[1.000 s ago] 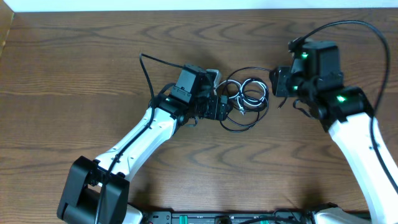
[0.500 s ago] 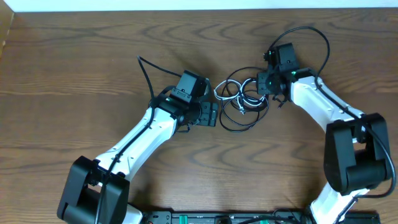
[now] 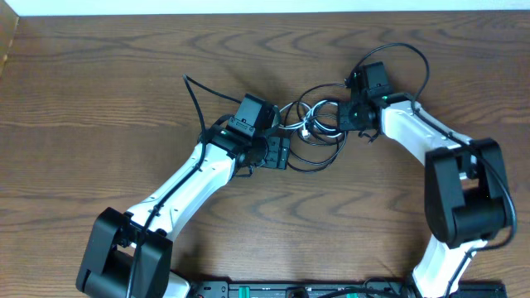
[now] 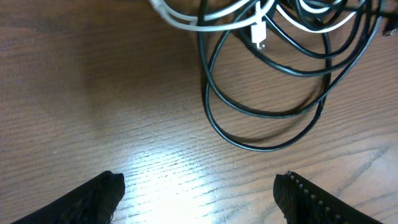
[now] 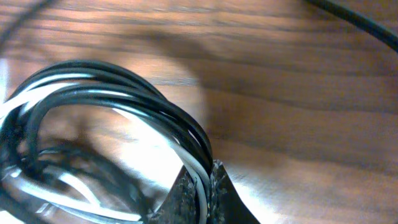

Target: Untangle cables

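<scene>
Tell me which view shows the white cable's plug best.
Left wrist. The white cable's plug is sharp and unobstructed there, among the black cable loops. Overhead shows the white cable only as a small pale coil, plug indistinguishable. Right wrist shows blurred white strands pinched in the right gripper, no plug.

Looped black cable (image 4: 264,147); white cable (image 4: 193,26)

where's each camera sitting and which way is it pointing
Overhead: above the table, looking straight down; both arms and the cables show.
Left wrist: on the left arm, facing down and forward past its open left end effector; cables lie ahead, untouched.
Right wrist: on the right arm, close to the table, right end effector shut on the cables.
Shared: all three see the same cables.
</scene>
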{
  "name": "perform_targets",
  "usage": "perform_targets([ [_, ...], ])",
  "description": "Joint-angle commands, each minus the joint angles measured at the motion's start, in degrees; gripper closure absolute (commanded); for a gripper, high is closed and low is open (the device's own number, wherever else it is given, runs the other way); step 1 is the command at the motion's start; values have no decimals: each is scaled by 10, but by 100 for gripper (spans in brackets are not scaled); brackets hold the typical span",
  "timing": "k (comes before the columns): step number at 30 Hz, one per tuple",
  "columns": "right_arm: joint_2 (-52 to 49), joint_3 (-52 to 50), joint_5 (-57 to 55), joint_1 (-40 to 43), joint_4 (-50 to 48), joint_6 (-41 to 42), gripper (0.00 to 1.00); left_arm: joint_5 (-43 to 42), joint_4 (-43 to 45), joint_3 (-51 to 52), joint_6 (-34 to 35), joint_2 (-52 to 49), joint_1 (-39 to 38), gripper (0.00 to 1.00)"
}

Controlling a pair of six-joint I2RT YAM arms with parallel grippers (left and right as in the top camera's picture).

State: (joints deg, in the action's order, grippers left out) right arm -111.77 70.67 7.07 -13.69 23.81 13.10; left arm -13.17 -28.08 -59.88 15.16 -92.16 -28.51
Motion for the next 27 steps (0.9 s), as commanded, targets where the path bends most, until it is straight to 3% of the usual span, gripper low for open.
perform_targets([
  [1,120,5,78,0,22,-6,99,14,7,-9,-23,9,15,18],
  [6,237,5,83,-35,107,-124,99,12,8,-40,-22,78,78,18],
  [10,245,5,102,-56,159,-158,99,8,9,-40,-19,145,111,18],
  [12,246,5,180,-60,154,-192,99,-52,9,-40,-19,151,110,18],
  [15,245,5,198,-63,141,-168,99,-215,20,-40,-20,131,110,18],
  [20,245,5,263,-63,135,-168,99,-247,37,-40,-20,87,97,19],
  [23,245,5,268,-65,135,-168,99,-254,70,-40,-20,67,76,41],
  [24,246,5,268,-65,135,-168,99,-254,80,-40,-20,64,72,57],
  [27,246,5,268,-65,135,-168,99,-254,108,-40,-20,64,72,89],
])
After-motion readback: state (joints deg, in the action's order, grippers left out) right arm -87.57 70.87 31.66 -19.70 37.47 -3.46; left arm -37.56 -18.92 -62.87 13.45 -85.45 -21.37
